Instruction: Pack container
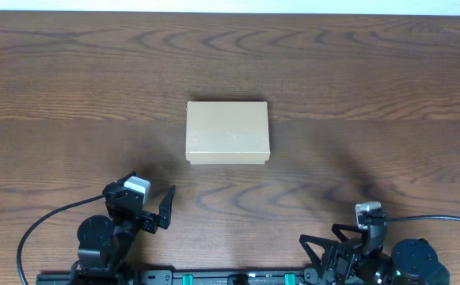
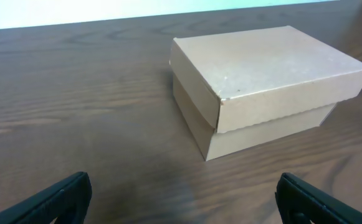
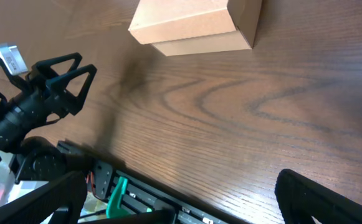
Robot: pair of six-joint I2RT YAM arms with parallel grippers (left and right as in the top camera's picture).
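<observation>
At the near left edge of the dark wood-grain table (image 1: pixel 63 95), the left gripper (image 2: pixel 182 200) hangs over bare wood, its jaws released and spread wide with nothing between them; a black cable (image 1: pixel 36 226) loops out from that arm's base; toward the middle of the table sits the container (image 1: pixel 227 132), a plain tan cardboard box, lid down over its base, resting flat and well apart from both arms; seen from the left wrist it lies ahead and off to the right, the lid overhanging the lower walls; at the near right edge, the right gripper (image 3: pixel 181 199) is likewise released, jaws wide and empty, the box well ahead of it.
</observation>
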